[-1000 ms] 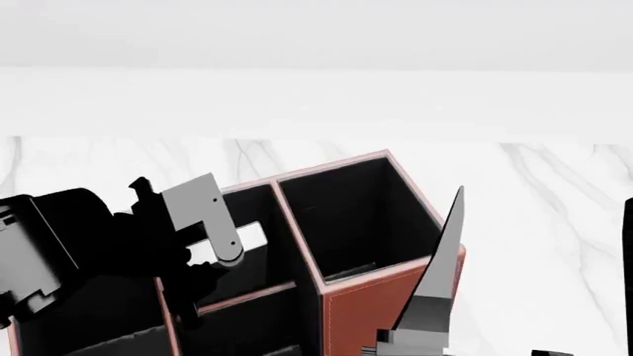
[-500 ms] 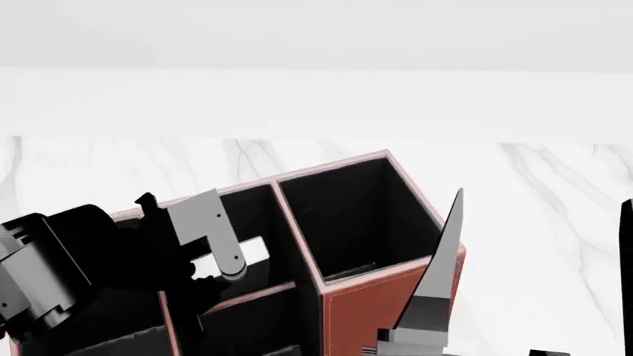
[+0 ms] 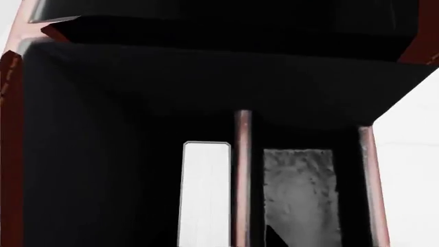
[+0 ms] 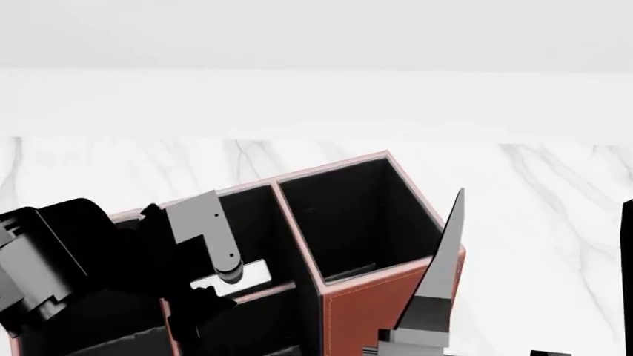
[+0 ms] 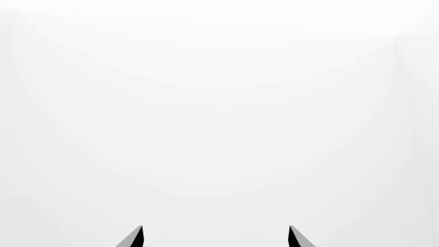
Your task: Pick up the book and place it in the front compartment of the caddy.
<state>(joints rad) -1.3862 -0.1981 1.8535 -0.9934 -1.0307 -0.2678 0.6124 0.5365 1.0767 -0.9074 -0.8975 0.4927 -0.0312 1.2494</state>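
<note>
Book (image 4: 233, 275) gripped by left claw (image 4: 213, 278) over caddy (image 4: 386, 297), white page edge (image 3: 205, 193) down inside a compartment, right claw (image 5: 214, 237) open, beside caddy's wall.

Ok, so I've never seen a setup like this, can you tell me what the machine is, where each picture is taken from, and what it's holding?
These are simulator renders of a two-armed robot. One picture comes from a camera on its head, looking down over both arms; the other two come from cameras near each gripper.

On the white marble table stands a reddish-brown caddy with black-lined compartments. The left gripper reaches into it and seems to grip a thin black book; only its white page edge shows clearly. The left wrist view looks down into that dark box.

The right gripper is open and holds nothing; its camera sees only blank white.
</note>
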